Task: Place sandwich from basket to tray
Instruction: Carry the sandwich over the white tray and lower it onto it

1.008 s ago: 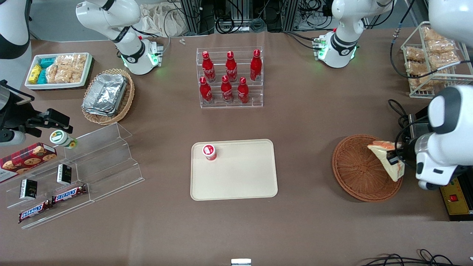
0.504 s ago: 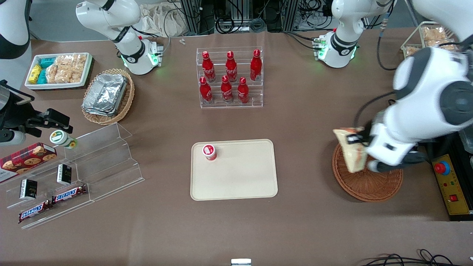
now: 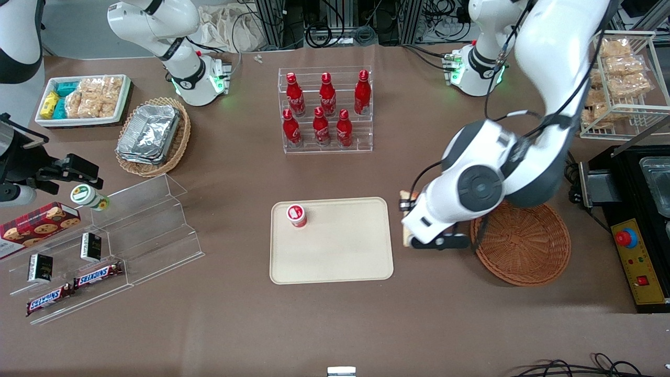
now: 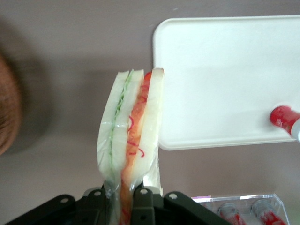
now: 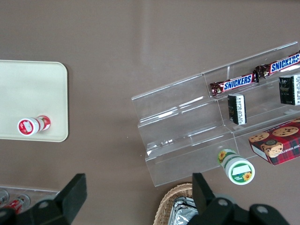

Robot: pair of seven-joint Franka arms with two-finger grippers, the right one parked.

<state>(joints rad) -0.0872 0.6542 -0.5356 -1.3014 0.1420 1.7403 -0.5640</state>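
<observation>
Gripper [image 4: 123,199] clamped on the sandwich [image 4: 131,136]; the fingers [image 4: 143,199] pinch the wrapped wedge at its lower end, jaws narrowed to the thickness of the bread. Wedge hangs out from the fingertips, filling layers edge-on: green strip one side, orange-red the other.

Change over the last second: sandwich was already held high over the basket [image 3: 523,246], at its rim toward the working arm's end. Half a second ago it was over the basket's edge nearest the tray. Now it is clear of the basket altogether, carried above bare table between basket and tray [image 3: 335,251]. Basket is empty.

From the wrist view, the tip of the wedge just overlaps the tray's nearest corner [image 4: 161,140]; most of the sandwich is short of the rim.

Judgement: lift done, transfer well along. Remaining: carry farther over the tray, lower, release. Red-capped bottle [image 3: 296,215] stands on the tray well away from the fingers; plenty of free surface for the drop.
</observation>
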